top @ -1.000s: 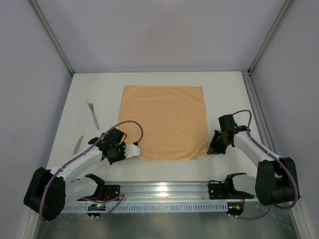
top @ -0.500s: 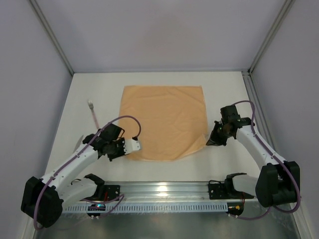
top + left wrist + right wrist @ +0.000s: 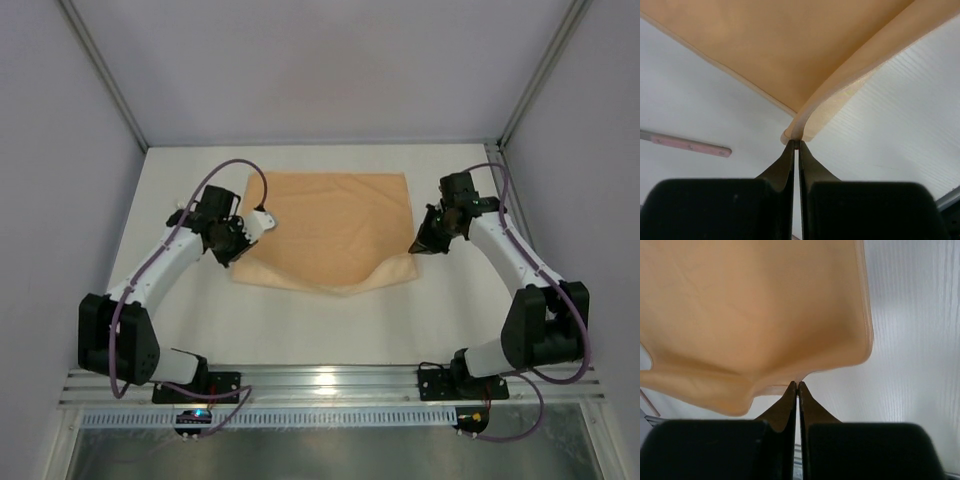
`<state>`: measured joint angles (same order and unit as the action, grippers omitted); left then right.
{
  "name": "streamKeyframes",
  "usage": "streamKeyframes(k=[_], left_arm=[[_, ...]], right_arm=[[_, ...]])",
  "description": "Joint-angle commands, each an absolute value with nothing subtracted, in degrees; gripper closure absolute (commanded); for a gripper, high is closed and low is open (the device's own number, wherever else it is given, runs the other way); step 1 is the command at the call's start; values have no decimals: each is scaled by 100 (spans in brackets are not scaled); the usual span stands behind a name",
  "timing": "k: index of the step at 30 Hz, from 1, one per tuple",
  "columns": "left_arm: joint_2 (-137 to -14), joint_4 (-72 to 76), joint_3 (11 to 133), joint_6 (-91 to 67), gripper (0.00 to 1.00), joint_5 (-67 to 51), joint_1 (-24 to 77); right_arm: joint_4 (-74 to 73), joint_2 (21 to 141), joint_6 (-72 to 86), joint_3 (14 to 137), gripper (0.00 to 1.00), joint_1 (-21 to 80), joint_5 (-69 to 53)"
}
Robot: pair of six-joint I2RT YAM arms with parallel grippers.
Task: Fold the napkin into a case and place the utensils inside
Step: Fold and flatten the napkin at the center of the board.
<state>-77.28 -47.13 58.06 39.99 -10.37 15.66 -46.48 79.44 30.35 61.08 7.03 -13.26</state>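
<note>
Above the tabletop (image 3: 330, 325), we see left claw (image 3: 266, 219) and right claw (image 3: 416, 249) each clamping a raised corner of the napkin (image 3: 335, 220).

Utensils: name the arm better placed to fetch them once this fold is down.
Left, probably: a pink utensil handle lies on the table beside the left gripper, which pinches one napkin corner; the right gripper pinches the opposite corner.
</note>
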Motion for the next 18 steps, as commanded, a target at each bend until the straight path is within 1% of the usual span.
streamKeyframes(k=[1, 3, 9, 14, 18], left_arm=[[-8207, -4509, 6511, 3631, 100, -1160, 1485], [-8656, -4360, 6949, 3525, 100, -1125, 1416], [-9999, -4184, 8338, 3226, 100, -976, 1257], [-10783, -3885, 9078, 3059, 100, -826, 1187], [-11389, -3709, 9693, 2875, 100, -739, 1073]], right_arm=[[-4228, 8489, 2971, 6861, 97, 589, -1257], [-4158, 9032, 2944, 7170, 97, 536, -1213], [-3815, 10080, 3120, 8260, 97, 325, -1195], [-3770, 11089, 3339, 9166, 97, 229, -1169], [-3648, 11653, 3629, 9719, 97, 185, -1239]])
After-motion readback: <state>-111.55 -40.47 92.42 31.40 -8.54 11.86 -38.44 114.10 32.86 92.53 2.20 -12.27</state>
